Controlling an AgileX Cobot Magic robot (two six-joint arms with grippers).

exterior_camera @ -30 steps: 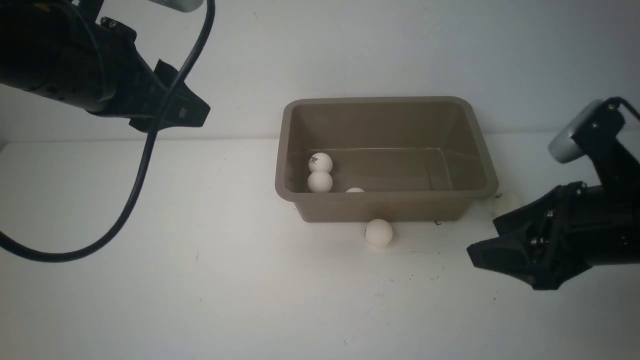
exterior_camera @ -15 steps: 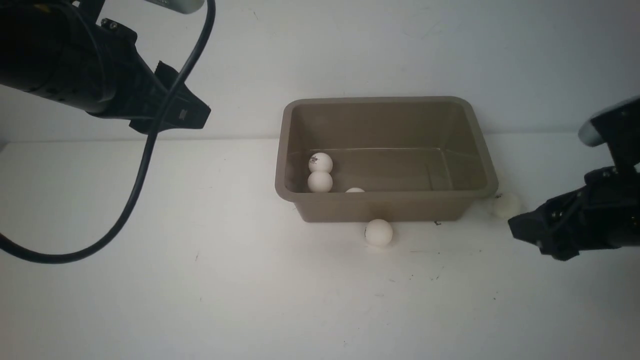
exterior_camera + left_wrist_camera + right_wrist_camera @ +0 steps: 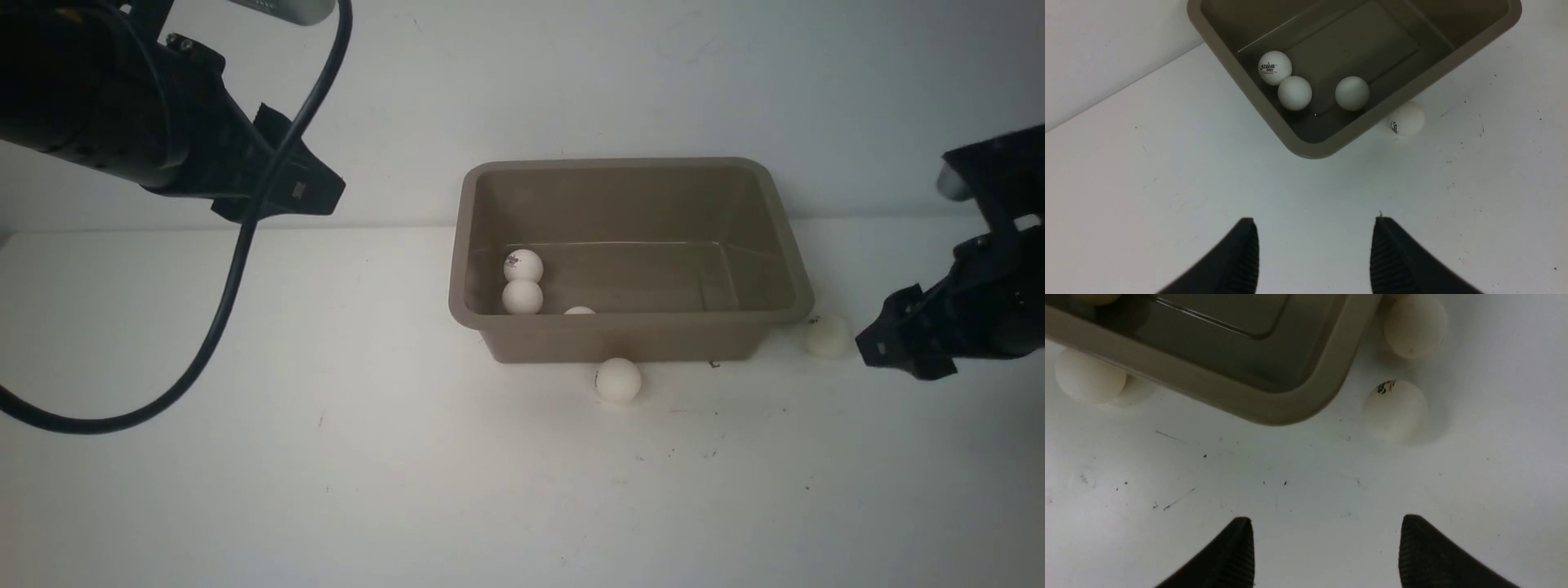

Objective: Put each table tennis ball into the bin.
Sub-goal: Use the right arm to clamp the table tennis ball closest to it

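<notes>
The taupe bin (image 3: 629, 322) stands at the table's middle back with three white table tennis balls inside (image 3: 523, 265) (image 3: 522, 297) (image 3: 579, 310). One ball (image 3: 618, 380) lies on the table against the bin's front wall. Another ball (image 3: 828, 336) lies off the bin's right front corner. In the right wrist view it shows a logo (image 3: 1395, 410), and one more ball (image 3: 1415, 326) lies beyond it. My right gripper (image 3: 875, 349) is open and empty, just right of that ball. My left gripper (image 3: 322, 184) is open and empty, raised left of the bin (image 3: 1306, 149).
The white wall rises right behind the bin. A black cable (image 3: 237, 269) hangs in a loop from the left arm over the table's left side. Small dark specks mark the table in front of the bin.
My right gripper has moved right and back, from in front of the bin's right corner to beside the ball at the right. The left arm and the balls have not moved.
</notes>
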